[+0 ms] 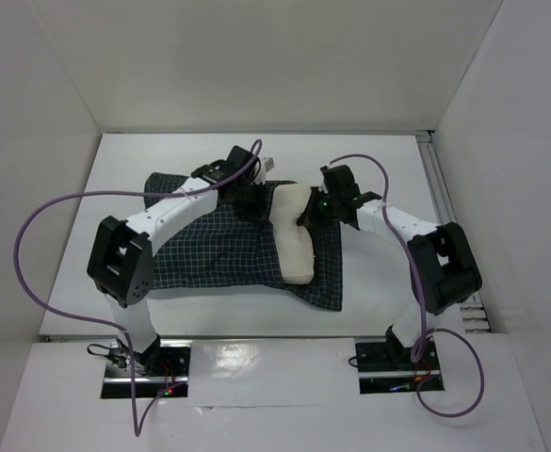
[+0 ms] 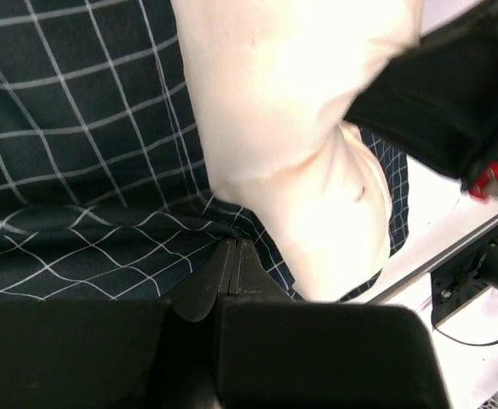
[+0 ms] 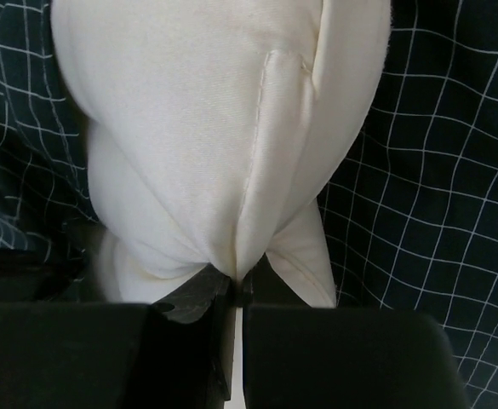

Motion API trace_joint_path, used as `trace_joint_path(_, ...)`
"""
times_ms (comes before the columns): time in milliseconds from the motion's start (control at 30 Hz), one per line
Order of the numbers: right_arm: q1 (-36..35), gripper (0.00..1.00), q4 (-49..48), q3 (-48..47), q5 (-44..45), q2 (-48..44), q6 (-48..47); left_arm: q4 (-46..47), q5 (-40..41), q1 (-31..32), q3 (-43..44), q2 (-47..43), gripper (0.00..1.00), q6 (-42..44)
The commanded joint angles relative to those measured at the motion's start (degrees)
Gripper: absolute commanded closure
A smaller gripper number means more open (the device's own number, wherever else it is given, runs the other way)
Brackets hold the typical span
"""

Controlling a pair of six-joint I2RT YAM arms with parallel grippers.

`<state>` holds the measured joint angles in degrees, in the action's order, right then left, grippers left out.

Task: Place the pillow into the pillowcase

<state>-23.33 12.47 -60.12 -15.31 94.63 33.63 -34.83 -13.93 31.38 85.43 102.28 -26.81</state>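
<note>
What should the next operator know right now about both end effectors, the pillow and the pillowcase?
Left end effector: shut on a fold of the pillowcase, beside the pillow.
Right end effector: shut on the pillow's right edge.
Pillow lies on the right part of the pillowcase, mostly uncovered.
Done: both grasps.
To do: open the case and slide the pillow in.

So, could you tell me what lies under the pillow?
The pillowcase, showing on both sides of the pillow. The table beneath is covered there.
</note>
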Motion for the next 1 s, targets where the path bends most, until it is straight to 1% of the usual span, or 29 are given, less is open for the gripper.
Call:
trace_joint_path(0, -2.33, 1.00, -7.10, -1.32, -7.10, -4.54, 2.76, 4.16, -7.94, 1.58, 5.53, 0.99, 1.00, -1.84)
trace_joint_path(167, -7.77, 1.00, -11.05, 0.53, -9.20, -1.30, 5.74, 6.96, -13.39, 1.58, 7.91, 2.22, 1.00, -3.77)
trace_joint_path(200, -8.48, 1.00, -13.50, 0.53, -9.21, 0.45, 7.58, 7.49, -15.49, 1.58, 8.61, 2.22, 1.00, -3.78)
trace_joint_path(300, -9.01, 1.00, -18.34, 0.53, -11.58, 2.40, 10.92, 7.50, -17.17, 1.58, 10.98, 2.75, 1.00, -4.39)
trace_joint_path(333, -9.01, 1.00, -21.40, 0.01, -12.19, 2.40, 12.85, 7.50, -17.18, 1.58, 12.03, 2.75, 1.00, -3.87)
trace_joint_path(400, -9.01, 1.00, -22.23, -1.14, -11.68, 2.40, 12.87, 6.01, -16.04, 1.58, 12.74, 2.23, 1.00, -3.34)
trace_joint_path(467, -9.01, 1.00, -20.65, -2.19, -9.66, 1.79, 12.17, 5.47, -15.07, 1.58, 12.75, 1.70, 1.00, -2.72)
trace_joint_path(567, -9.01, 1.00, -18.36, -2.72, -8.60, 1.26, 10.76, 4.77, -12.53, 1.58, 9.42, 0.12, 1.00, -2.72)
trace_joint_path(667, -9.01, 1.00, -18.36, -0.97, -8.60, 0.73, 10.23, 4.77, -10.16, 1.58, 5.30, -1.29, 1.00, -2.72)
trace_joint_path(800, -9.01, 1.00, -19.50, 0.44, -9.21, 0.73, 10.85, 3.28, -6.29, 1.58, 2.20, -2.52, 1.00, -3.34)
trace_joint_path(867, -9.01, 1.00, -18.10, 0.44, -9.21, 1.26, 10.23, 1.53, -1.90, 1.58, 2.20, -2.52, 1.00, -3.87)
trace_joint_path(900, -9.01, 1.00, -17.31, -0.43, -9.21, 1.26, 9.19, -1.09, -0.06, 1.58, 2.81, -2.52, 0.96, -3.87)
trace_joint_path(933, -9.01, 0.88, -14.95, -0.96, -9.21, 1.26, 7.44, -2.25, 3.53, 1.58, 3.34, -2.52, 0.88, -3.87)
trace_joint_path(967, -8.49, 0.77, -13.36, -1.49, -9.21, 1.26, 6.29, -3.83, 5.22, 1.58, 4.04, -3.05, 0.85, -3.87)
